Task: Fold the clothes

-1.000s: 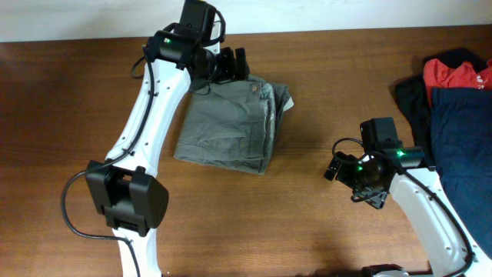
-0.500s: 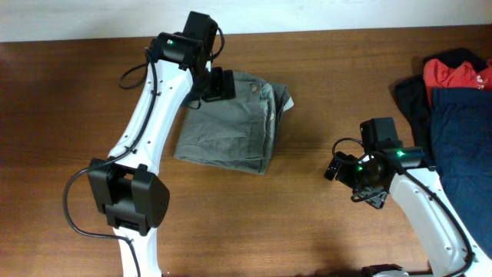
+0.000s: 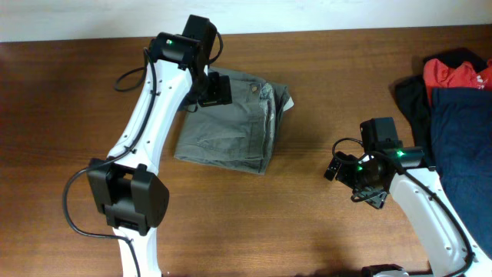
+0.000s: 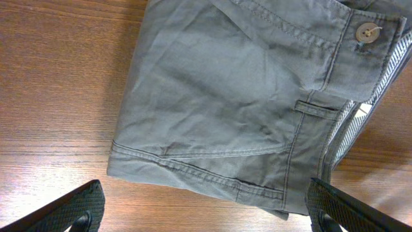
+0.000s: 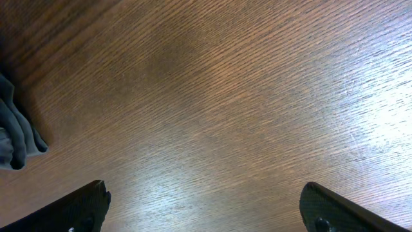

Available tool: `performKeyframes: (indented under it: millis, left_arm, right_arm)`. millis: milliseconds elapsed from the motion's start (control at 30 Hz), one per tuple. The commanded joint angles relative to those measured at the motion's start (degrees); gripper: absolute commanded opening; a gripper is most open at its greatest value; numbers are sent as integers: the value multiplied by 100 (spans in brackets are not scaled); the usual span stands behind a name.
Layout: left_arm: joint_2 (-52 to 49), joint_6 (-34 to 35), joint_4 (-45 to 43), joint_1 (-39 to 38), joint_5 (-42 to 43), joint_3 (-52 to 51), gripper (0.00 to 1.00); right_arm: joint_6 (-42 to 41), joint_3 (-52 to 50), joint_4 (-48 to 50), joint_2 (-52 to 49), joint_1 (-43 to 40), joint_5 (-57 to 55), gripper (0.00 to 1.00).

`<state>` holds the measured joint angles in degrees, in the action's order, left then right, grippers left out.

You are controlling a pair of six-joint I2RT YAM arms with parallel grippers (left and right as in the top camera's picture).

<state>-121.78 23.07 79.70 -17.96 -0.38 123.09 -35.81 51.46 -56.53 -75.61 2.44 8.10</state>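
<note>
The grey-olive shorts (image 3: 231,132) lie folded in a rough rectangle on the wooden table, left of centre. In the left wrist view the shorts (image 4: 232,96) fill the upper frame, with the waistband and a small button (image 4: 367,31) at the top right. My left gripper (image 3: 217,89) hovers over the far left part of the shorts, open and empty (image 4: 206,212). My right gripper (image 3: 337,166) is open and empty (image 5: 203,209) over bare wood to the right of the shorts, whose edge (image 5: 13,135) shows at the left of the right wrist view.
A pile of navy blue (image 3: 461,131) and red (image 3: 457,73) garments lies at the right edge of the table (image 3: 338,69). The left arm's white links reach from the front left across to the shorts.
My left gripper has moved from the far edge of the shorts a little toward the front, over the cloth. The shorts and the right arm have not moved.
</note>
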Motion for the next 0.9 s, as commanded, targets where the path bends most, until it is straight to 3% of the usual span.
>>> performKeyframes:
  millis: [0, 200, 400, 867]
  left_arm:
    - [-179, -85, -35, 114, 264, -44, 99]
    - [-625, 63, -363, 109, 706, -44, 94]
    - [-1045, 173, -778, 109, 820, -44, 48]
    - [-1373, 345, -2081, -107, 1303, -44, 24]
  right_arm:
    - [-26, -17, 7, -2, -22, 31, 99]
    - [-26, -17, 7, -2, -22, 31, 99]
    - [-26, -17, 7, -2, -22, 31, 99]
    - [-26, -17, 7, -2, -22, 31, 99]
